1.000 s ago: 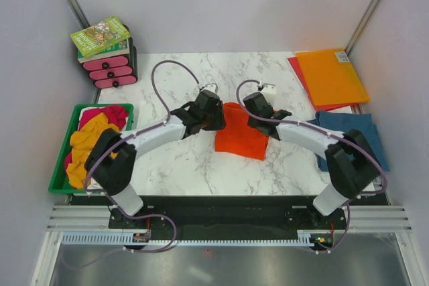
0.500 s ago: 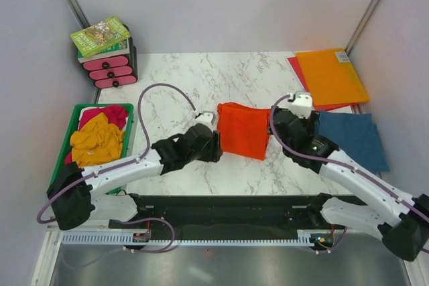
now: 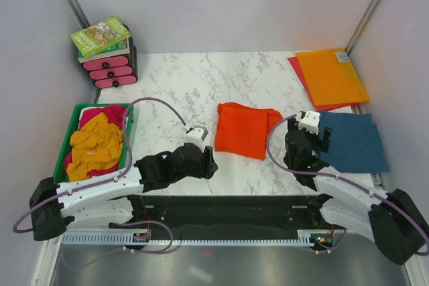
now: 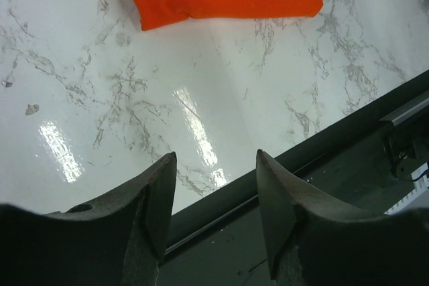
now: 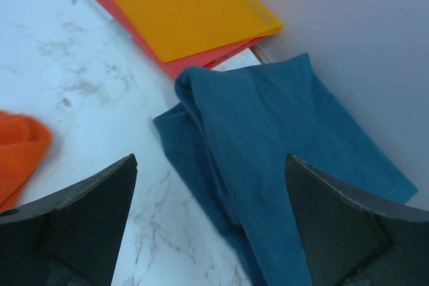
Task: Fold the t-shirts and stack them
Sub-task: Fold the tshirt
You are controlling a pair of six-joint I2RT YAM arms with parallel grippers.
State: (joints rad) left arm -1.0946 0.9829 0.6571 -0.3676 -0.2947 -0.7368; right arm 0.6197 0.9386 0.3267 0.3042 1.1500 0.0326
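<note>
1. The folded bright orange cotton t-shirt (image 3: 244, 130) lies flat mid-table on the white marble tabletop (image 3: 181, 88), with bare marble on every side.
2. The left gripper (image 3: 205, 160) sits off the shirt's near-left corner, apart from it, close to the table's front edge. Its jaws are partly spread and empty.
3. The right gripper (image 3: 315, 140) stands right of the orange shirt, at the left edge of the folded teal-blue t-shirt (image 3: 358, 142). Its jaws are spread wide, holding nothing.
4. The teal shirt lies along the right edge, near the stiff flat orange folder (image 3: 332, 75).

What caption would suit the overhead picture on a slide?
Empty and open, the left gripper and right gripper flank a folded orange t-shirt on the marble table; a teal t-shirt lies right.
</note>
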